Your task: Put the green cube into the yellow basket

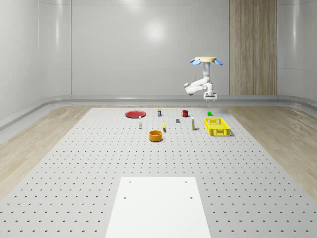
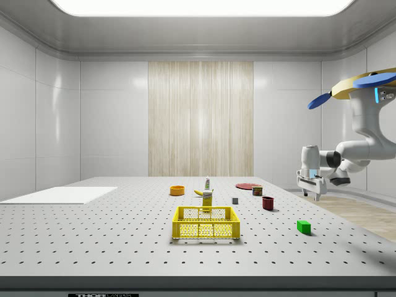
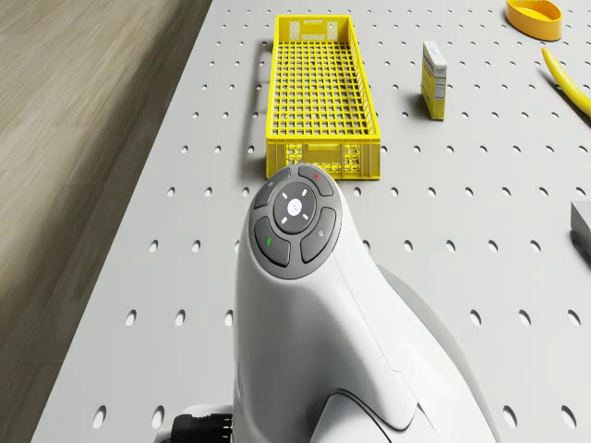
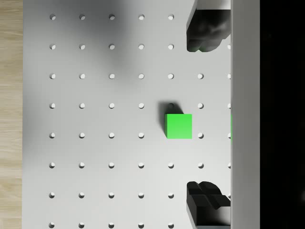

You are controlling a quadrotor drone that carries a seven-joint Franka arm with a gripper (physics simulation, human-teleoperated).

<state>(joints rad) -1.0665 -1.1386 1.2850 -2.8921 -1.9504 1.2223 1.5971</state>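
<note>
The drone (image 1: 208, 60) hovers above the far part of the desk (image 1: 99, 163), close to its edge toward the whole-scene view's right, and the arm hangs the gripper (image 1: 210, 97) well above the green cube (image 4: 178, 126). The gripper is open and empty: in the wrist view one dark fingertip (image 4: 205, 33) shows on each side, with the cube on the bare perforated surface between them, off toward one side of the gap rather than centred. That offset looks like the main risk: a straight descent could set a fingertip on the cube's edge and nudge it instead of bracketing it. The cube is a small, flat-faced, bright green block, sitting square on the desk and apart from everything else. The yellow basket (image 1: 217, 127) stands near it, a mesh-walled crate with a low rim that a carried cube could clip on a shallow approach
</note>
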